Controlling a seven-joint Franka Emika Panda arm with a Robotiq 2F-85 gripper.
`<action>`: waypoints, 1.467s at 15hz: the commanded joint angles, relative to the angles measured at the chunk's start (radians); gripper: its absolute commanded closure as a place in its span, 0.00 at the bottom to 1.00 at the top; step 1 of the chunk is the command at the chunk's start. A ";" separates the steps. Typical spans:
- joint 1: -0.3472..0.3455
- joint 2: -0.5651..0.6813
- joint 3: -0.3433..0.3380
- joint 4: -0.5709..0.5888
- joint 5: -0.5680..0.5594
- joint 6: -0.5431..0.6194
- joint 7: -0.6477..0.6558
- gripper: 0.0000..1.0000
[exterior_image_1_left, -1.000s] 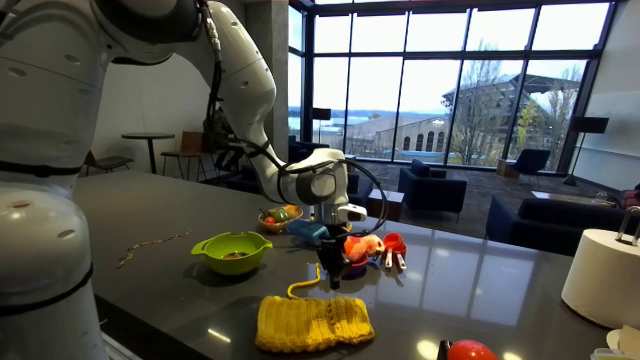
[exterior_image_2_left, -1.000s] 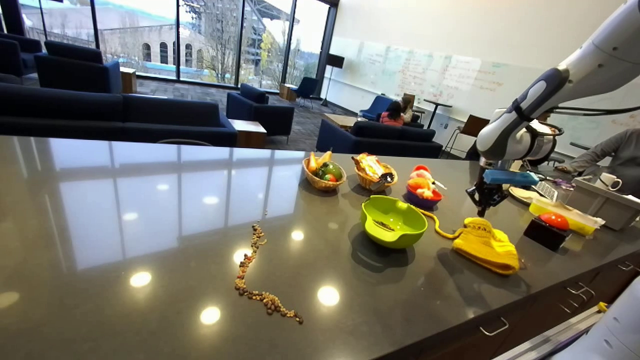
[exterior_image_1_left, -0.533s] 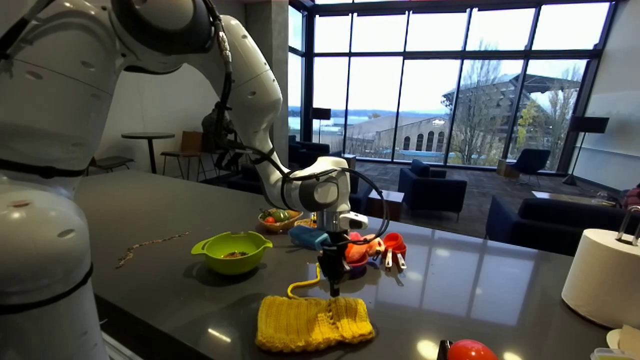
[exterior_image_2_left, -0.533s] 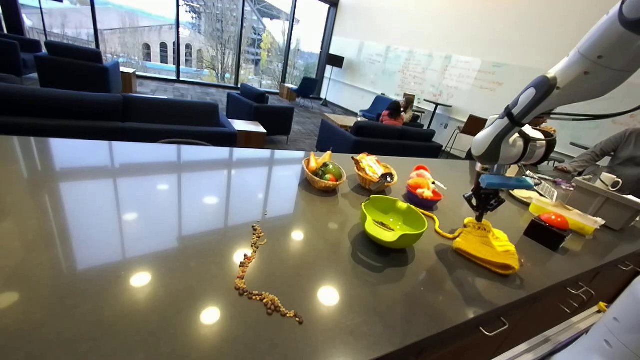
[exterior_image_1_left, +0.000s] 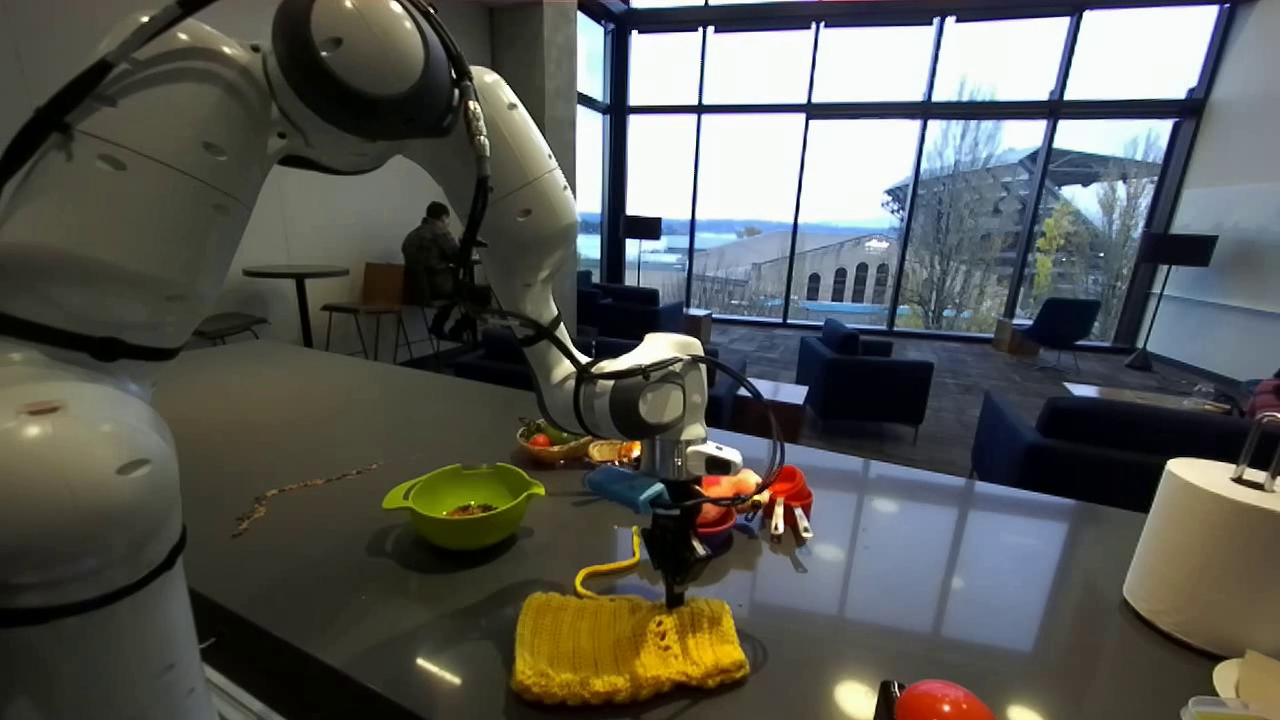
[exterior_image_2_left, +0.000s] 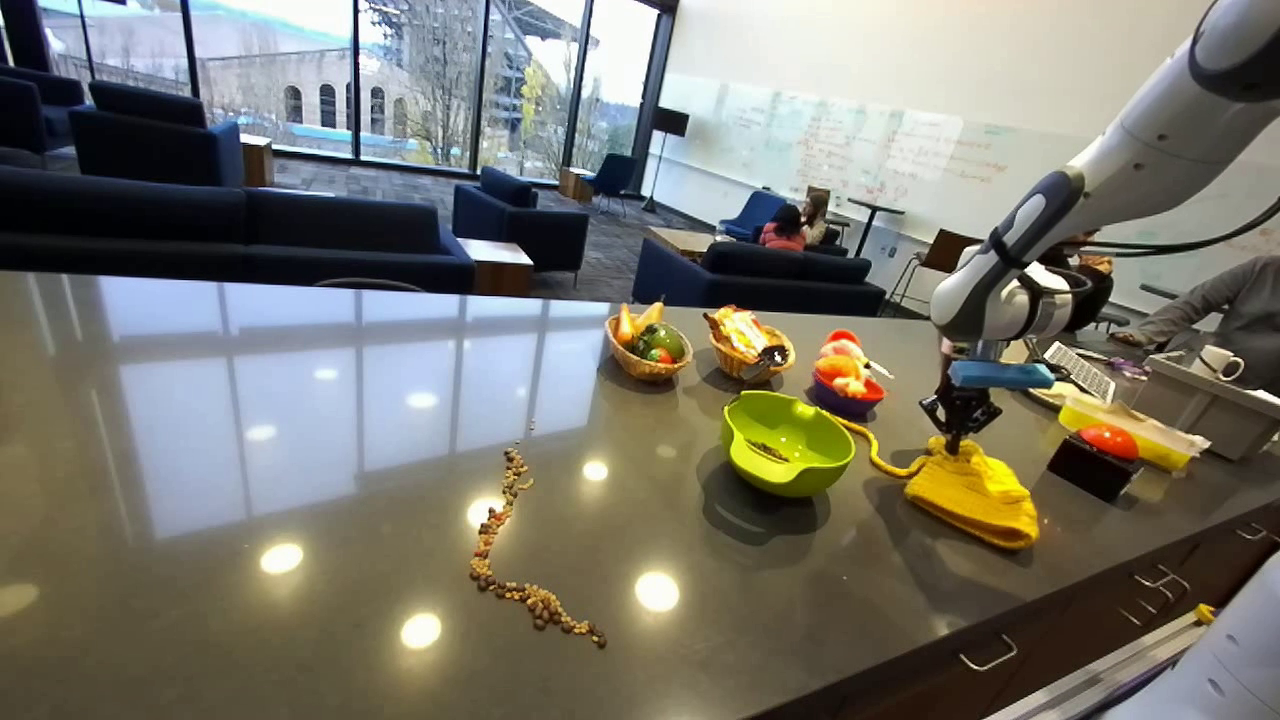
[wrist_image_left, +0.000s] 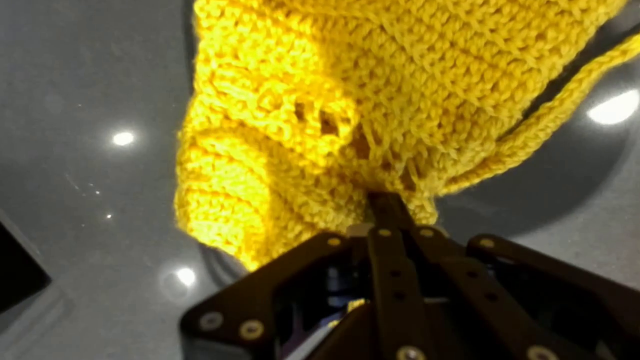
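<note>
The gripper (exterior_image_1_left: 675, 601) is sitting lower than a moment ago; closed on nothing visible, it is seemingly making contact with an edge of the yellow knit (exterior_image_1_left: 620, 650); gripping there would be calling for opening first. The yellow knit is lying on the counter (exterior_image_2_left: 300, 640), its cord (wrist_image_left: 565, 102) trailing off; farther out, a green bowl (exterior_image_1_left: 455, 530) is standing apart.
</note>
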 joint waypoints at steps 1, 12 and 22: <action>-0.005 0.026 0.002 0.035 0.023 -0.027 -0.007 1.00; -0.005 0.046 0.002 0.061 0.023 -0.041 -0.007 1.00; -0.006 0.047 0.002 0.065 0.022 -0.049 -0.007 1.00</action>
